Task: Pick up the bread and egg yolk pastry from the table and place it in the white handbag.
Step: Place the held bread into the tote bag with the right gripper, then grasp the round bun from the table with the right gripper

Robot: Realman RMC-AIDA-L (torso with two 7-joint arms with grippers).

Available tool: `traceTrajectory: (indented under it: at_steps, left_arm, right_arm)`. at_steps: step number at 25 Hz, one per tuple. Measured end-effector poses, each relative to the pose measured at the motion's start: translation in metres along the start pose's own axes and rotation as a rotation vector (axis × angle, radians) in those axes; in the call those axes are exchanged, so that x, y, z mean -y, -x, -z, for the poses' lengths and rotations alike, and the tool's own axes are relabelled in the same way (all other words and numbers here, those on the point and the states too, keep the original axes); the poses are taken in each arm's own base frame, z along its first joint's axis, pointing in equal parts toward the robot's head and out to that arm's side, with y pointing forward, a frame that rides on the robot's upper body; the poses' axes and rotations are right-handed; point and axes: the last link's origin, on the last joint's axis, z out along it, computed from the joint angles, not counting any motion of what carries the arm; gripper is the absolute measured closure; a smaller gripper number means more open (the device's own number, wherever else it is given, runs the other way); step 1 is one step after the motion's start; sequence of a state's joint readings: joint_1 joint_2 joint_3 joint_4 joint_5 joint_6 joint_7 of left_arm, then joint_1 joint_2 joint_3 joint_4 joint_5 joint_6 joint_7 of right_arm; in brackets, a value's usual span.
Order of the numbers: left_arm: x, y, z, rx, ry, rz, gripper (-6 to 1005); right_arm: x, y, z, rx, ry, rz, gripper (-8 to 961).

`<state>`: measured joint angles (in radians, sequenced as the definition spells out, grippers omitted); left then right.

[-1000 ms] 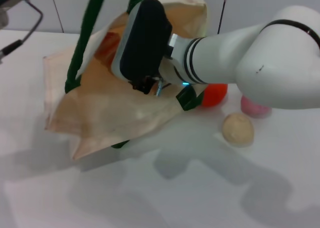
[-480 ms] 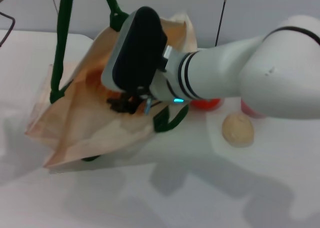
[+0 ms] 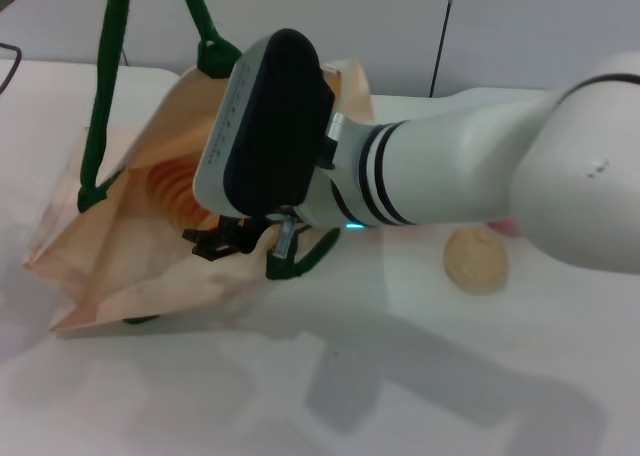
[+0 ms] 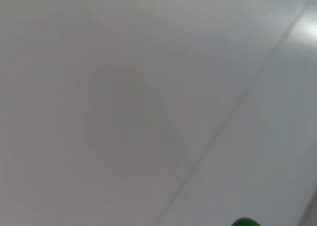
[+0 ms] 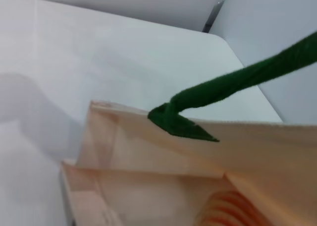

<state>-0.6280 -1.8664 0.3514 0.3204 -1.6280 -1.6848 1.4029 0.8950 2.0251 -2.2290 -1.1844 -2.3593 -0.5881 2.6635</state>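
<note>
The white handbag (image 3: 130, 266) is a cream cloth tote, its mouth pulled up by dark green straps (image 3: 105, 86) that run out of the top of the head view. The bread (image 3: 168, 188), with orange and cream stripes, lies inside the bag; it also shows in the right wrist view (image 5: 225, 211) below the bag's rim (image 5: 148, 156). My right gripper (image 3: 222, 242) hangs over the bag's front edge, open and empty, beside the bread. The egg yolk pastry (image 3: 476, 260) is a pale beige ball on the table to the right of the bag. My left gripper is out of view.
My right forearm (image 3: 460, 191) spans the table behind the pastry and hides what lies there. A green strap loop (image 3: 300, 258) lies at the bag's near right corner. A wall stands behind the table. A green strap tip (image 4: 245, 222) shows in the left wrist view.
The bag has shifted left and its mouth has opened wider, showing the bread inside. My right gripper moved left with it. The orange and pink balls are now hidden behind my arm.
</note>
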Motion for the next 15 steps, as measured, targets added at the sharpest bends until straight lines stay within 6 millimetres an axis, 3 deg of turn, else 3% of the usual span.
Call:
traceTrajectory:
  at_steps: [4,9,12,15]
  left_arm:
    - [0.011,-0.002,0.006,-0.024,-0.084,-0.002,886]
    - [0.021,-0.004,0.011,-0.046,-0.157,-0.014,886]
    - [0.024,-0.005,0.016,-0.063,-0.180,-0.016,885]
    - [0.025,-0.005,0.019,-0.072,-0.190,-0.017,885]
  right_arm:
    - [-0.002,-0.001,0.009,0.017,0.006,-0.008,64]
    - [0.004,-0.003,0.038,0.037,0.010,-0.026,53]
    - [0.014,-0.007,0.056,0.044,-0.008,-0.057,54]
    - [0.036,-0.020,0.073,0.037,-0.059,-0.137,56]
